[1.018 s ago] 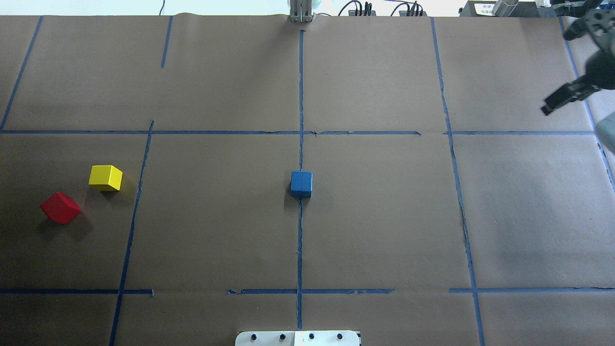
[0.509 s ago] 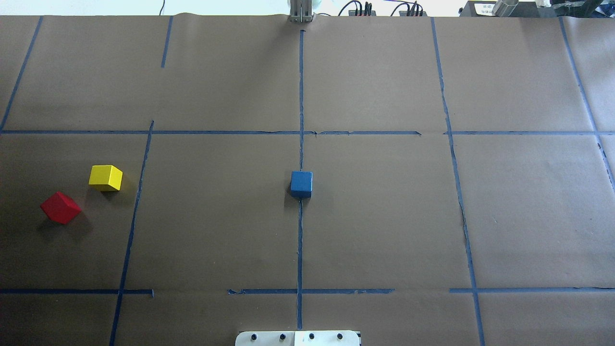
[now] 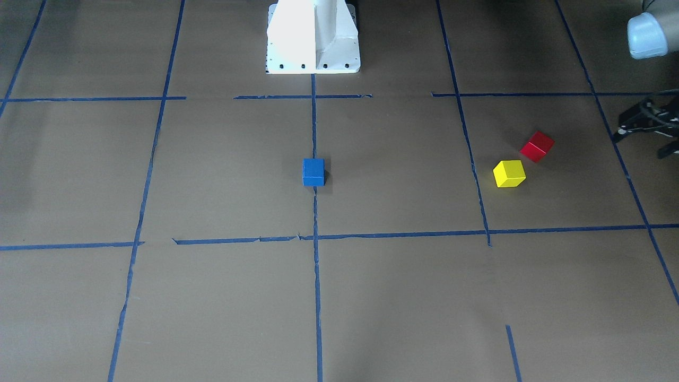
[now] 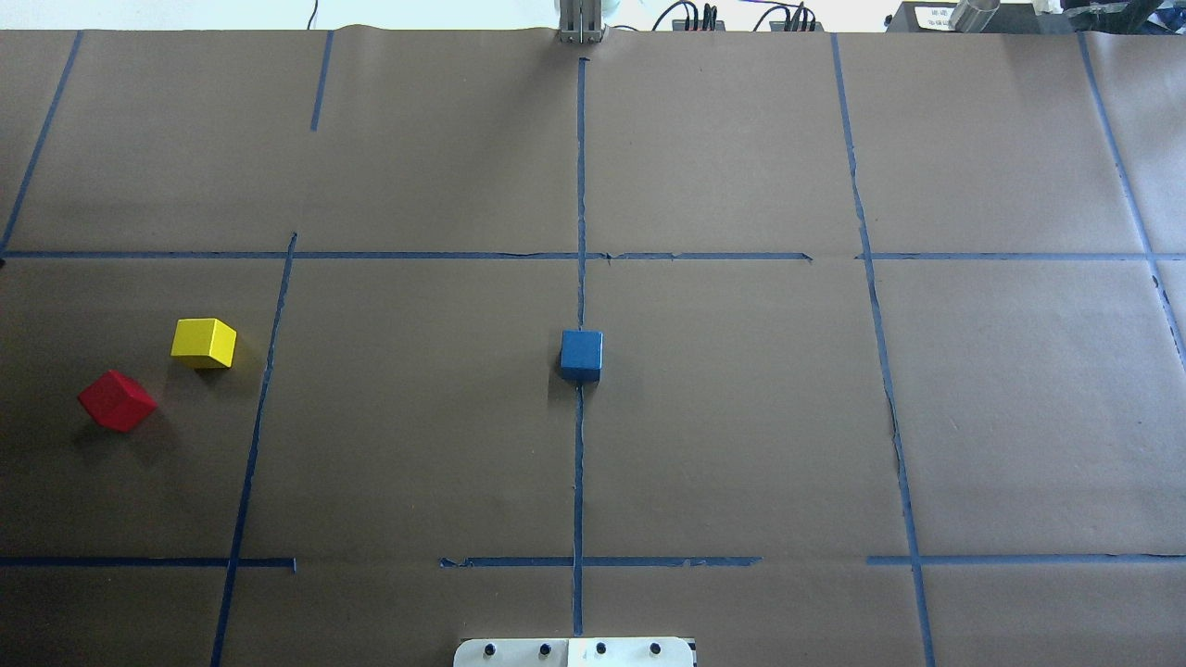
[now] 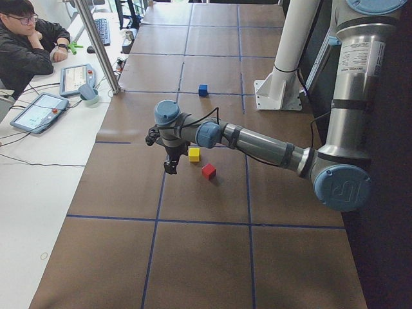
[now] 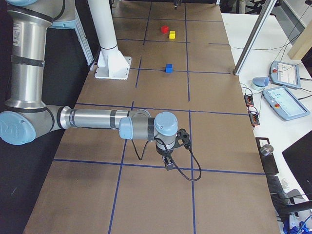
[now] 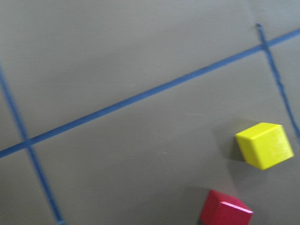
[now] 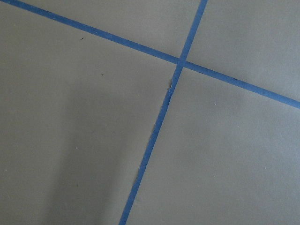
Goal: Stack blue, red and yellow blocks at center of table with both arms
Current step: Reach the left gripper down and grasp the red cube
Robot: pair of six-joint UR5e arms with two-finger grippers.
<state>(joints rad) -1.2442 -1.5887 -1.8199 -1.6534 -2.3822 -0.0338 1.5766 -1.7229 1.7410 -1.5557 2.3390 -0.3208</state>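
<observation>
The blue block [image 4: 581,354] sits on the centre tape line of the table; it also shows in the front view [image 3: 313,172]. The red block [image 4: 117,400] and the yellow block [image 4: 204,342] lie close together, apart, on the robot's left side. My left gripper [image 3: 639,147] hangs open and empty at the front view's right edge, just outboard of the red block [image 3: 537,146]. The left wrist view shows the yellow block [image 7: 264,145] and the red block [image 7: 225,210] below it. My right gripper [image 6: 168,163] shows only in the exterior right view, over bare paper; I cannot tell whether it is open.
The white robot base [image 3: 313,37] stands at the table's near-robot edge. A metal post [image 4: 579,23] stands at the far edge. An operator [image 5: 26,45] sits beside tablets [image 5: 40,111] on the side bench. Blue tape lines grid the brown paper.
The right gripper, at the overhead view's top right one second ago, has left that view. The three blocks have not moved.
</observation>
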